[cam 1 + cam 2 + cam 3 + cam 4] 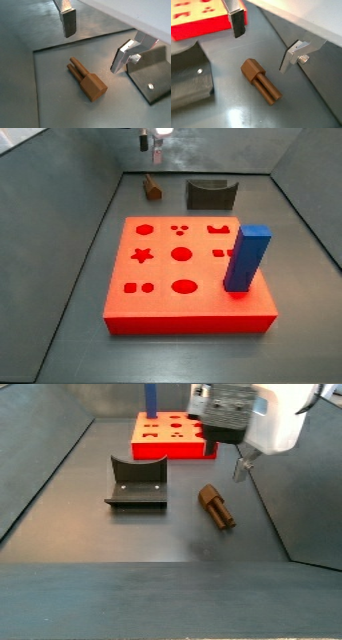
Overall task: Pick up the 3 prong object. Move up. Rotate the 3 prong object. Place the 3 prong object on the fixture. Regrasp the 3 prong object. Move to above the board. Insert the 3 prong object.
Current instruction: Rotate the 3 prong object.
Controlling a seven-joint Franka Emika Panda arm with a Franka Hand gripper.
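The 3 prong object point(87, 81) is a small brown peg lying flat on the grey floor, prongs at one end; it also shows in the other wrist view point(261, 80) and in both side views point(152, 188) point(217, 506). My gripper point(93, 52) point(262, 53) is open and empty, hovering above the peg with one finger point(69, 22) on each side of it, apart from it. In the side views the gripper point(239, 469) point(151, 152) hangs over the peg. The dark fixture point(138, 484) point(210, 194) stands beside the peg. The red-orange board point(187, 278) point(171, 436) lies further off.
A tall blue block point(247, 258) stands on the board's corner. The grey bin walls point(54, 454) slope up around the floor. The fixture's side point(157, 75) point(188, 75) and the board's edge point(198, 22) lie well below the fingers.
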